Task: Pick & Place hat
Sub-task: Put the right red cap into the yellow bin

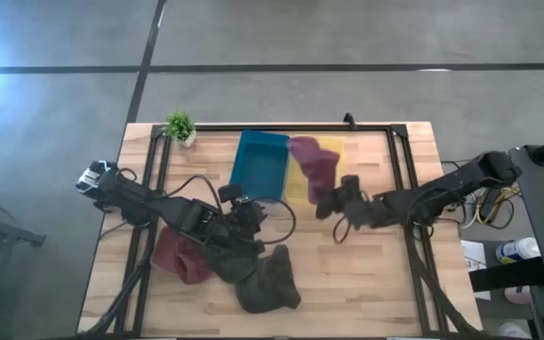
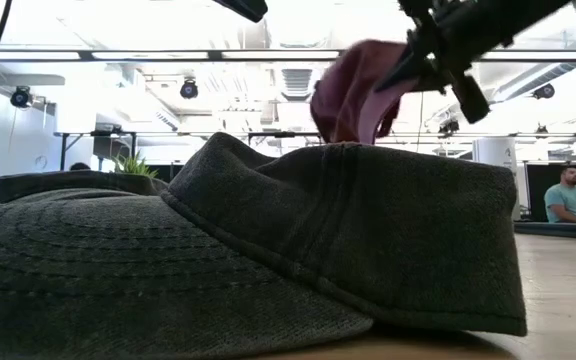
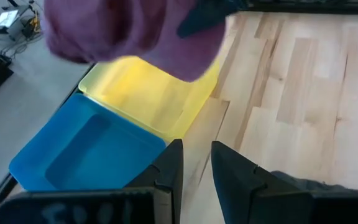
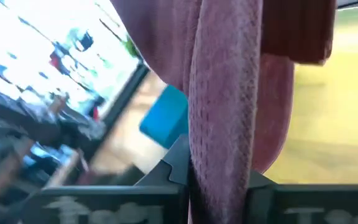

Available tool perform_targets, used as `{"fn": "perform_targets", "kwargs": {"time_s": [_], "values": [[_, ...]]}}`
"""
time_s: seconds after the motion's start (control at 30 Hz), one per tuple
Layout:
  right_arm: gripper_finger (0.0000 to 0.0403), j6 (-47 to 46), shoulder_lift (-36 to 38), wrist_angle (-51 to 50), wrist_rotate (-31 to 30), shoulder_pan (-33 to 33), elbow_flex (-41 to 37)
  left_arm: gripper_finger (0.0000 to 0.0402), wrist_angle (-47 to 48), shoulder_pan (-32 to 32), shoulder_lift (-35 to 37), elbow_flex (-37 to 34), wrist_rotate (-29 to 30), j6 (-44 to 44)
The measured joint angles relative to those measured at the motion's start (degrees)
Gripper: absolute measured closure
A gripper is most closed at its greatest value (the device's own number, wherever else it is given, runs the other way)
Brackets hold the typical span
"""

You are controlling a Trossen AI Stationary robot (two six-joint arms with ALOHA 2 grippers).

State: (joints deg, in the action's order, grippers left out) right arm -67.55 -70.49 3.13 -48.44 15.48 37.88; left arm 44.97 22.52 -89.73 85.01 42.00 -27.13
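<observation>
My right gripper [image 1: 331,200] is shut on a purple hat [image 1: 312,162] and holds it in the air over the yellow bin [image 1: 333,151]. The low view shows the purple hat [image 2: 353,95] hanging high. My left gripper [image 1: 244,212] hovers near the table's middle, its fingers a narrow gap apart around nothing [image 3: 195,171]. A dark green hat [image 1: 263,279] lies flat on the table near the near edge and fills the low view [image 2: 348,230]. Beside it, a red hat [image 1: 176,255] lies partly under the left arm. My right gripper pinches a fold of the purple hat's fabric [image 4: 219,155] between its two fingers. The fingers come roughly level from the table's right side. The hat is lifted clear of the table and hangs slack past the fingertips, above the yellow bin.
A blue bin [image 1: 261,162] stands next to the yellow bin at the far middle of the table. A small potted plant [image 1: 179,125] sits at the far left corner. A black frame [image 1: 281,127] runs along the table's edges. Bare wood lies to the right [image 1: 376,274].
</observation>
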Motion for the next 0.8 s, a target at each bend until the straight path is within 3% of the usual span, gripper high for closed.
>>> {"fn": "perform_targets", "kwargs": {"time_s": [0.27,0.47,0.63,0.8], "values": [[0.0390,-0.05,3.98,24.59,15.30,-12.41,-14.66,0.0323,-0.16,-0.26,0.00,0.00,0.75,-2.89],[0.0390,-8.24,0.36,29.27,25.46,-19.98,-16.99,0.0323,-0.20,-2.25,0.00,-0.04,1.60,-3.39],[0.0390,-17.85,-3.60,34.49,28.12,-22.53,-17.60,0.0323,-0.22,-5.41,0.00,-0.04,0.11,-2.74],[0.0390,-27.65,-6.98,35.37,29.27,-22.81,-16.65,0.0323,-0.47,-8.90,0.00,-0.07,-4.34,3.56]]}}
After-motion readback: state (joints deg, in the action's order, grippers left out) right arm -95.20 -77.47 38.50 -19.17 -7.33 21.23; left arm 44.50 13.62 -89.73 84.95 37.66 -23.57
